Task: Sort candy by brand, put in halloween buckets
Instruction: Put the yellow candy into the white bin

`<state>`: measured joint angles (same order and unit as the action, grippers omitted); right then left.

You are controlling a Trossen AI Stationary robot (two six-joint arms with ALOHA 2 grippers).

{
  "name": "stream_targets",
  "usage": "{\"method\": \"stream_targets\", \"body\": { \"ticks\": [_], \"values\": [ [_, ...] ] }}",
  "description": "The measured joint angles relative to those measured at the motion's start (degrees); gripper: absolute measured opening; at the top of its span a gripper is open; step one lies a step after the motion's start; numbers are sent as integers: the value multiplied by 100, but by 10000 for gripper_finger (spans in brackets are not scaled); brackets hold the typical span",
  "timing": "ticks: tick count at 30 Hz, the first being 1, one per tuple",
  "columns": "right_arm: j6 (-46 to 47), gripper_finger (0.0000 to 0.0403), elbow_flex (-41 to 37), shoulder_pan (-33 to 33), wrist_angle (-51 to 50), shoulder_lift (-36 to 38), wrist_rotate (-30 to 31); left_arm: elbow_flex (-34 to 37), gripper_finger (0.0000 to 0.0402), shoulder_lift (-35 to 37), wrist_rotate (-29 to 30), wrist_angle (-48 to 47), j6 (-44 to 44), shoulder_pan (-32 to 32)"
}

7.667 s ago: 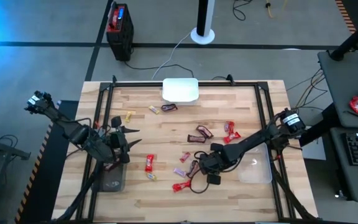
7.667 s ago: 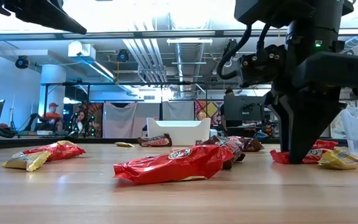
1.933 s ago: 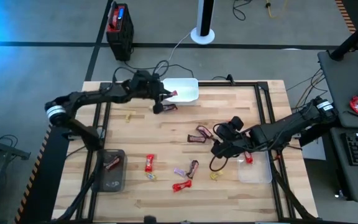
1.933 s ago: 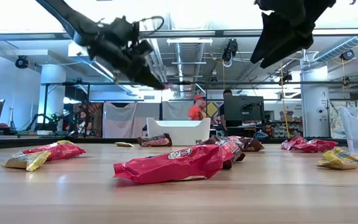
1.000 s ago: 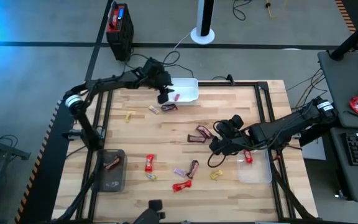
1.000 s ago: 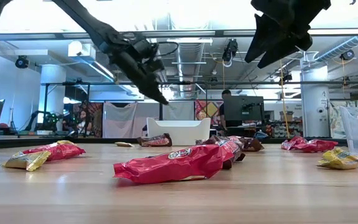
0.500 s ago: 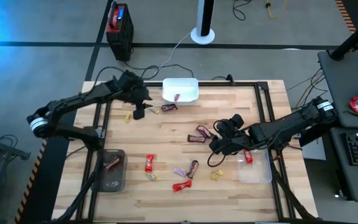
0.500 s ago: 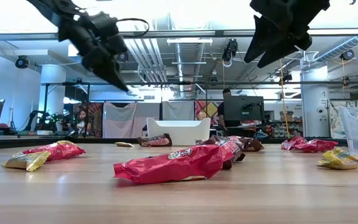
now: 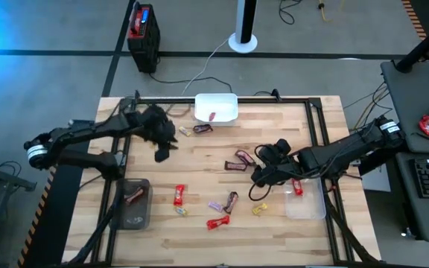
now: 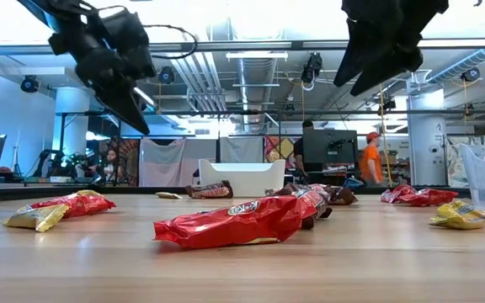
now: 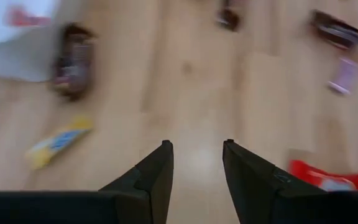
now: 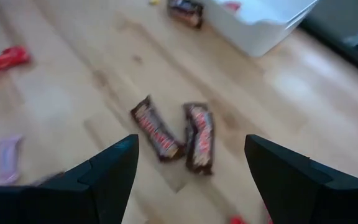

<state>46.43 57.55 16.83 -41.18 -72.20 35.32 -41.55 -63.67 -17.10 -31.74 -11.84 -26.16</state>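
Wrapped candy lies scattered on the wooden table [image 9: 199,238]: brown bars [image 9: 235,165], red ones [image 9: 179,195], a purple one [image 9: 214,205] and yellow ones [image 9: 259,210]. The white bucket [image 9: 226,102] at the far edge holds one red candy [image 9: 212,116]. The dark grey bucket [image 9: 141,216] at the near left holds a brown bar [image 9: 134,196]. The clear bucket [image 9: 307,205] at the right holds a red candy [image 9: 296,186]. My left gripper [image 9: 161,156] hangs open above bare wood at the table's left. My right gripper [image 9: 256,177] hangs wide open above two brown bars [image 12: 157,134].
A brown bar [image 9: 202,128] and a yellow candy [image 9: 185,131] lie just in front of the white bucket. A black frame [image 9: 222,97] runs along the table's far and side edges. People show in the room behind the table [image 10: 369,164]. Bare wood spreads along the near edge.
My left gripper has gone from the white bucket's left edge toward the table's left and near edges, and now hangs over bare wood. The red candy lies still in the white bucket.
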Motion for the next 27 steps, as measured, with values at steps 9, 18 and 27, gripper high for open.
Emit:
{"method": "stream_targets", "body": {
  "ticks": [9, 18, 27],
  "values": [
    [-59, 268, 119, -305, -24, 0, -2231, 179, 114, 85, 19, 746, 463, 1410],
    [-922, 238, 304, 194, -199, -735, -3771, 183, 113, 171, 770, 1344, 490, 2050],
    [-1473, 241, 303, 617, -267, -1652, -3883, 158, 113, 581, 1258, 1317, 661, 2607]
  ]
}}
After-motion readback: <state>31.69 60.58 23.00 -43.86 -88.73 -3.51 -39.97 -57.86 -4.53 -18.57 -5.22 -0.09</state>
